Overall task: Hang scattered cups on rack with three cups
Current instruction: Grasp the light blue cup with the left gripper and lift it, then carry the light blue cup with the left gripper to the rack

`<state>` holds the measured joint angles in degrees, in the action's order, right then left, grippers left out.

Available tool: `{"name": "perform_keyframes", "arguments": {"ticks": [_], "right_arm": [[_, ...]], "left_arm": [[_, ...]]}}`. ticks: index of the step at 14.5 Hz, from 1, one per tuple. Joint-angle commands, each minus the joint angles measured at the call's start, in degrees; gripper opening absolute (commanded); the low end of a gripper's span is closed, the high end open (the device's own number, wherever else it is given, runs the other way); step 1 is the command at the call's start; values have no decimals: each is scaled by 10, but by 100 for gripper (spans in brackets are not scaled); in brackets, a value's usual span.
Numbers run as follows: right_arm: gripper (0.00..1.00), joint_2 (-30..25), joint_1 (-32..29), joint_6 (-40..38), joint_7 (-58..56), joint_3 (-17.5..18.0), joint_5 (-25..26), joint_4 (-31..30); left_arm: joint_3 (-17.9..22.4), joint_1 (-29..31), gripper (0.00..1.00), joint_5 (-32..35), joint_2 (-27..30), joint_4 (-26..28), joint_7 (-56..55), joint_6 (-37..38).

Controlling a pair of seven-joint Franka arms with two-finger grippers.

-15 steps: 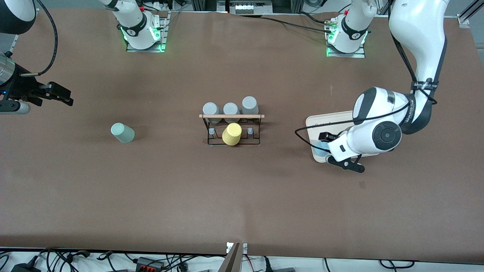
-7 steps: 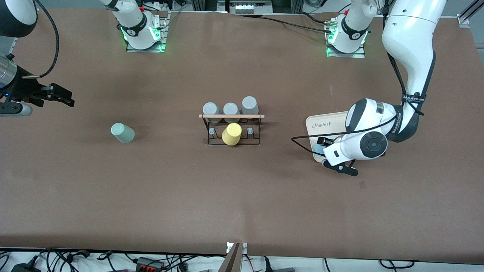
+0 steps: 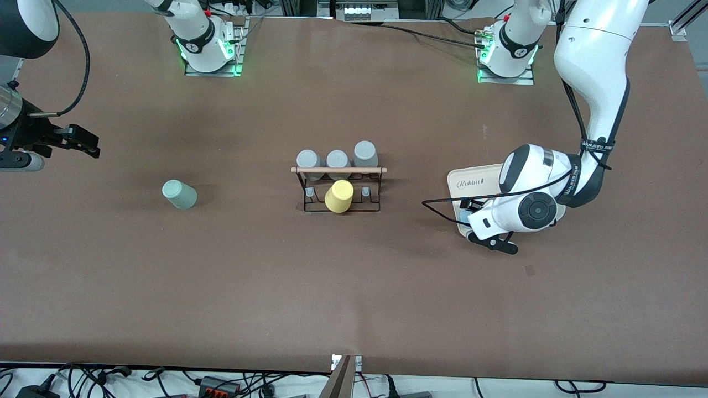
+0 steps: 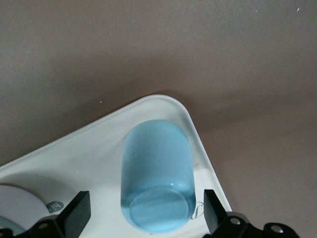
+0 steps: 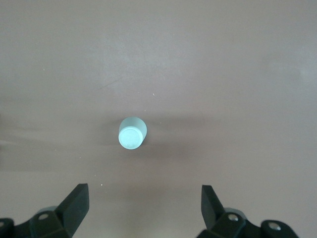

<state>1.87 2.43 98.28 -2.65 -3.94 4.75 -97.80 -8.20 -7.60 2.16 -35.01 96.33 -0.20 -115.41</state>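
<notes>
A wide brown table [image 3: 354, 287] fills nearly everything I see, its matte top evenly lit with only soft shadows. At twelve o'clock, past its edge, sits grey metal framing [image 3: 359, 8] with black cables. At six o'clock a pale floor strip [image 3: 498, 387] shows along the table's edge, strewn with tangled black cables [image 3: 99, 378] and a power strip [image 3: 218, 384] toward seven o'clock.

Three grey cups [image 3: 337, 159], one yellow cup [image 3: 338, 195], one mint cup [image 3: 179, 194], one blue cup [image 4: 157, 176] — one rack [image 3: 338, 171], one tray [image 3: 475, 181].
</notes>
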Motion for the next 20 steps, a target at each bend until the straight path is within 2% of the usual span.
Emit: {"name": "perform_keyframes", "arguments": {"ticks": [1,3,4,5,11,14,16,19,20], "right_arm": [[100,5,0,-1,-5,4,6,12],[100,4,0,-2,-6,4,5,12],[100,4,0,-1,-5,4,4,12],[100,4,0,-1,-6,4,2,12],[100,3,6,-3,-8,4,-9,15],[100,4,7,-2,-8,4,-9,21],[100,4,7,-2,-8,4,-9,23],[100,4,7,-1,-8,4,-8,23],[100,4,7,-1,-8,4,-8,23]], "left_arm": [[-1,-14,100,12,6,22,-19,-22],[-1,-14,100,12,6,22,-26,-22],[-1,-14,96,12,6,23,-26,-22],[-1,-14,81,12,6,22,-26,-22],[0,-14,22,13,13,18,-19,-18],[-1,-26,5,14,32,2,-21,-10],[-9,-40,1,10,50,-38,-25,38],[-26,-52,1,0,48,-179,-30,161],[-28,-56,1,-19,46,-205,-31,181]]}}
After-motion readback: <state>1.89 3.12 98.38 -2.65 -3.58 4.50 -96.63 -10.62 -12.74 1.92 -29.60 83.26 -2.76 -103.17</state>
